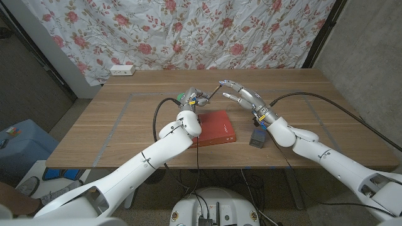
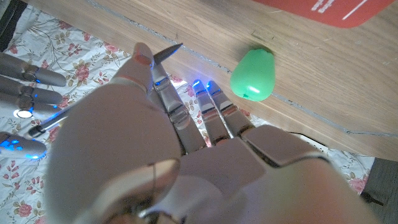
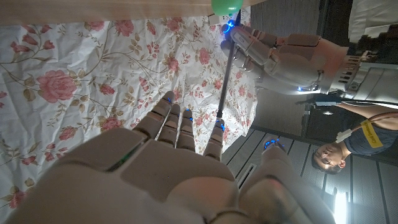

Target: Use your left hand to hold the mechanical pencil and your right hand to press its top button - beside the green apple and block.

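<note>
Even, soft indoor light covers the tabletop (image 1: 125, 125) in the head view, with faint shadows and mild bending at the edges. Both wrist views are dimmer; each arm's own hand is a large, out-of-focus blur up close. Small blue lights glow on the fingers (image 2: 208, 99). A bright strip glares at one corner of the right wrist view.

Left hand (image 3: 280, 53) holds mechanical pencil (image 3: 227, 74); right hand (image 3: 168, 162) touches its top.

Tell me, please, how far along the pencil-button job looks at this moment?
Done: the left hand holds the mechanical pencil lifted above the table, near the green apple. In hand: the right hand has its fingers at the pencil's upper end; in the right wrist view one fingertip meets it. Left: whether the button is actually pressed can't be told.
</note>
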